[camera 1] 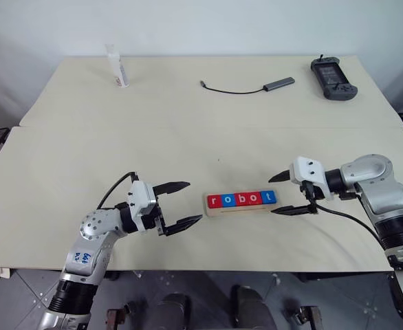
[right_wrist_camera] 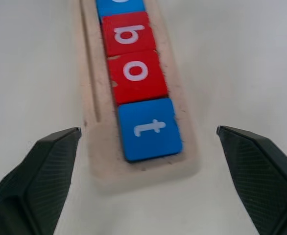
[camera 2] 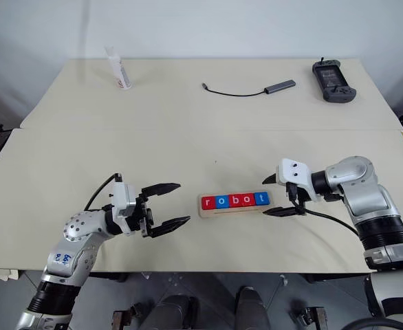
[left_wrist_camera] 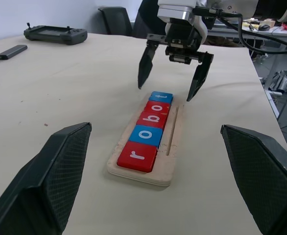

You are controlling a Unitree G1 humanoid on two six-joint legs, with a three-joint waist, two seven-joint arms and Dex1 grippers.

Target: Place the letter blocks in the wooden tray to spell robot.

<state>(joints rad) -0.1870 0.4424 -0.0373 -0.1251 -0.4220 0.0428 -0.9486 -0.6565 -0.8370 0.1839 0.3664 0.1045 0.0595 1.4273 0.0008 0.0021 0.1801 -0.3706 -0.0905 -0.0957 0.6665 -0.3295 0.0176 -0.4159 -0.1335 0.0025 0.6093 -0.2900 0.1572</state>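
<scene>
The wooden tray (camera 1: pixel 241 210) lies near the table's front edge. In its recess five letter blocks sit in a row: red r (camera 1: pixel 214 201), blue o (camera 1: pixel 227 200), red b (camera 1: pixel 241 199), red o (camera 1: pixel 254 199) and blue t (camera 1: pixel 268 197). My right gripper (camera 1: pixel 271 195) is open at the tray's t end, one finger on each side, and holds nothing. The right wrist view has the blue t (right_wrist_camera: pixel 146 128) lying free between the fingers. A short way off the r end, my left gripper (camera 1: pixel 193 201) is open, empty and pointing at the tray.
At the back of the table stand a white bottle (camera 1: pixel 117 67), a grey adapter with a cable (camera 1: pixel 277 84) and a dark handheld controller (camera 1: pixel 333 78). A seam (camera 1: pixel 188 127) runs across between the two tabletops.
</scene>
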